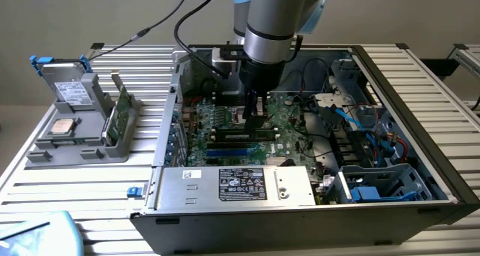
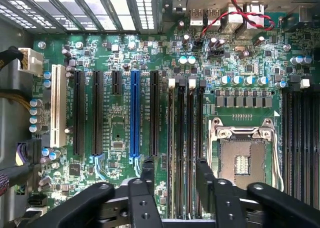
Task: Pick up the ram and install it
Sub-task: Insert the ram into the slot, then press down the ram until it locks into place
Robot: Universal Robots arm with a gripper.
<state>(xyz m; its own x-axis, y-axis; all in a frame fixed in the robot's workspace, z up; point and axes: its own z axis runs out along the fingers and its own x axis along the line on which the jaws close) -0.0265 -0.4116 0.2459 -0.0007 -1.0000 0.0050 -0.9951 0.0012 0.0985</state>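
Gripper (image 2: pixel 175 162) spread wide, gripping nothing, your arm (image 1: pixel 268 25) plumb over the motherboard (image 1: pixel 289 118), ram (image 1: pixel 244 135) lying along a slot right under the tips, 12 o'clock of the power supply (image 1: pixel 236 185)

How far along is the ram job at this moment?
Looks done: the ram lies along the memory slots on the motherboard. In hand: the gripper hangs over those slots, jaws apart, gripping nothing. Left: whether the ram is fully seated cannot be told.
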